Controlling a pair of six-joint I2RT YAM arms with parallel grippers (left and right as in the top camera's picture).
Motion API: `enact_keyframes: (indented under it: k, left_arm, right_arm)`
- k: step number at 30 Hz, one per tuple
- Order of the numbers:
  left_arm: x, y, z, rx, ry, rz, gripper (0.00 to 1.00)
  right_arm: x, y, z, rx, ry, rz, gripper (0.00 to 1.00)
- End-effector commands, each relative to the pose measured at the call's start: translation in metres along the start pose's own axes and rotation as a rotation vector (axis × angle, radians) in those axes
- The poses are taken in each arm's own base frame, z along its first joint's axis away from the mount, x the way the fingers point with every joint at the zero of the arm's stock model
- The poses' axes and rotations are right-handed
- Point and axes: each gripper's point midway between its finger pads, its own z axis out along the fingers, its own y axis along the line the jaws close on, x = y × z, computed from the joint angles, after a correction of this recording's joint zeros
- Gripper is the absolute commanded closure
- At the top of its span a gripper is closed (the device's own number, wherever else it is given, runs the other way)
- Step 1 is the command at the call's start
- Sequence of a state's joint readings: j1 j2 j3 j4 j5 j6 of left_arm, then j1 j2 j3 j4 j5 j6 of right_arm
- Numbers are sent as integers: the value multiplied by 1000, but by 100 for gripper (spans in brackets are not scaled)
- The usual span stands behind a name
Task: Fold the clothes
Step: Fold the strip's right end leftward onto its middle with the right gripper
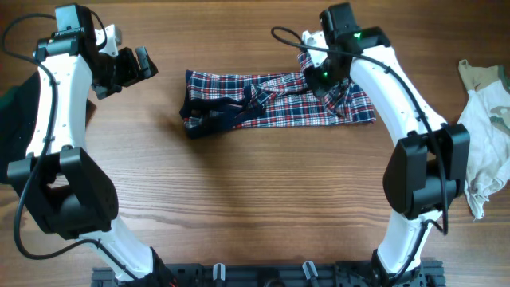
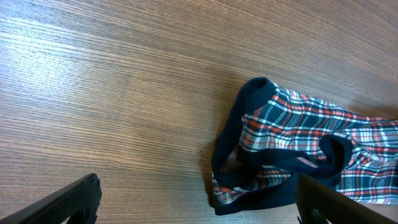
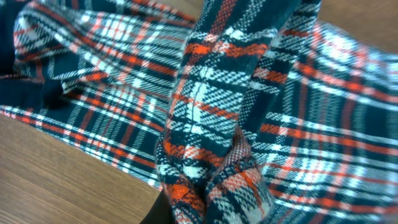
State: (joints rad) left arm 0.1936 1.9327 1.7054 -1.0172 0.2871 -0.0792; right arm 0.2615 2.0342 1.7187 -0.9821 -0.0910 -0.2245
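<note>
Garment of navy, red and white plaid flannel (image 1: 275, 102) lies crumpled on brown wooden table (image 1: 255, 199). The right gripper (image 1: 323, 80) pinches its raised ridge at 2 o'clock. The left gripper (image 1: 140, 65) (spread wide, empty) hovers at 10 o'clock.

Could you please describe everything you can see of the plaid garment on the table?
The navy, red and white plaid cloth garment lies crumpled lengthwise on the wooden table, its dark navy band bunched at the left end. A ridge of cloth rises at its right end, apparently pinched by the right gripper.

Garment (image 1: 279, 112) centre of table (image 1: 239, 207); cloth heap (image 1: 486, 135) right edge.
</note>
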Motion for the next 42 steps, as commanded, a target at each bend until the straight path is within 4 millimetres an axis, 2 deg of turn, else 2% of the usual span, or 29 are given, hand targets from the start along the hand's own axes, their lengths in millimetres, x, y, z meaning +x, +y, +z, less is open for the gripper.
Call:
enact_keyframes:
  k: [1,6,12,13,14,15,17,18,19,21,23,26,28,30,31,35,37,39,42]
  left_arm:
    - [4,0,6,13,19,7,0]
    - [4,0,6,13,19,7,0]
    - [4,0,6,13,19,7,0]
    - [4,0,6,13,19,7,0]
    - [4,0,6,13,19,7,0]
    - [4,0,6,13,19,7,0]
    - [4,0,6,13,19,7,0]
    - [4,0,6,13,19,7,0]
    - [4,0,6,13,19,7,0]
    - [4,0,6,13,19,7,0]
    - [4,0,6,13,19,7,0]
    - [4,0,6,13,19,7,0]
    - [4,0,6,13,19,7,0]
    - [4,0,6,13,19,7,0]
    - [4,0,6,13,19,7,0]
    - [4,0,6,13,19,7,0]
    - [1,3,6,-6,6,24,0]
    - [-9,21,4,-106,-37,29,0]
    - [-11,29,3,-157,-43,30,0]
  right_arm:
    - [-14,32,-5,-92,-73,-1,96]
    - [-46,43,-7,-90,-188,69,95]
    - [-53,47,-8,-96,-213,69,90]
    - [-54,49,-8,-96,-218,66,80]
    - [-55,49,-8,-97,-224,64,62]
    - [-56,51,-9,-99,-226,67,52]
    - [-57,64,-10,-161,-225,101,23]
    - [-59,71,-11,-199,-230,96,12]
    - [-59,75,-12,-223,-235,86,5]
    - [-63,71,-13,-217,-253,88,5]
    - [-65,54,-13,-165,-267,109,5]
    - [-66,32,-11,-64,-275,125,13]
    - [-73,34,-7,-72,-295,95,16]
    - [-70,30,14,-55,-267,101,20]
    - [-66,29,35,-59,-235,105,20]
    - [-52,30,82,-71,-157,113,19]
    - [-48,30,88,-72,-143,115,16]
    - [-50,31,87,-78,-148,116,14]
    - [-54,41,82,-134,-163,110,14]
